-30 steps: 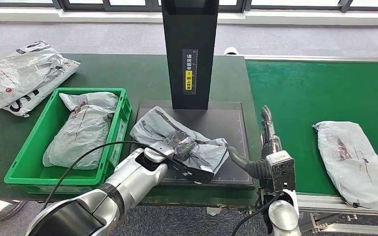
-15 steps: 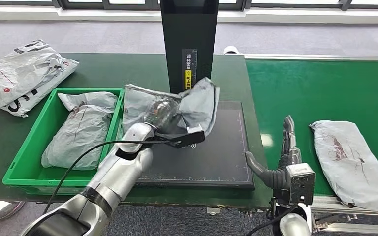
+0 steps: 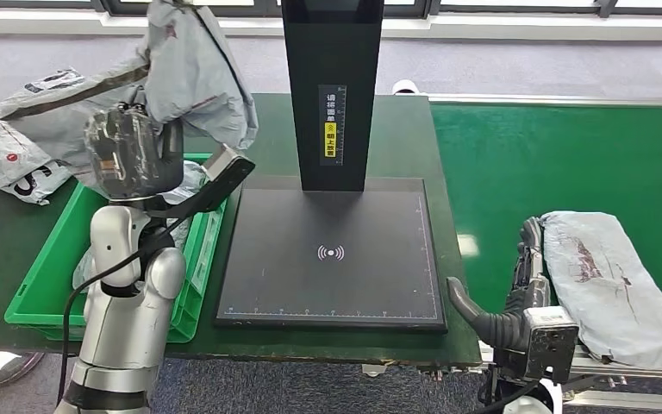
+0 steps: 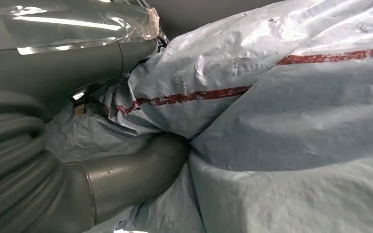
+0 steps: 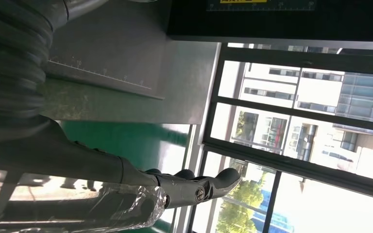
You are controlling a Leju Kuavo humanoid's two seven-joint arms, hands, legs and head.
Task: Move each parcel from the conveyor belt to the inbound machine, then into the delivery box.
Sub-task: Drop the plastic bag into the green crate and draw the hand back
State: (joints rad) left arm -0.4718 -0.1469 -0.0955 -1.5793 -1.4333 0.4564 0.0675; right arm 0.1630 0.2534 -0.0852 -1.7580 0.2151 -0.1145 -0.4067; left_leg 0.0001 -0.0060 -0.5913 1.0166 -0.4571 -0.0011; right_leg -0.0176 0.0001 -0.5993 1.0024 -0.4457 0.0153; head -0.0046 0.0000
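The left hand (image 3: 134, 155) grips a grey parcel (image 3: 191, 73) and holds it raised above the green delivery box (image 3: 196, 267), where 1 more grey parcel lies beneath the hand. Right of it, the black inbound machine (image 3: 331, 253) sits on the counter (image 3: 259, 129). The right hand (image 3: 517, 289) is empty with fingers extended, just beside another parcel (image 3: 608, 285) on the green conveyor belt (image 3: 552, 164).

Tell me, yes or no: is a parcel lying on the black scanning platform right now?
No. The flat black scanning platform is bare, and the left hand holds the crumpled grey plastic parcel raised above the green plastic crate.
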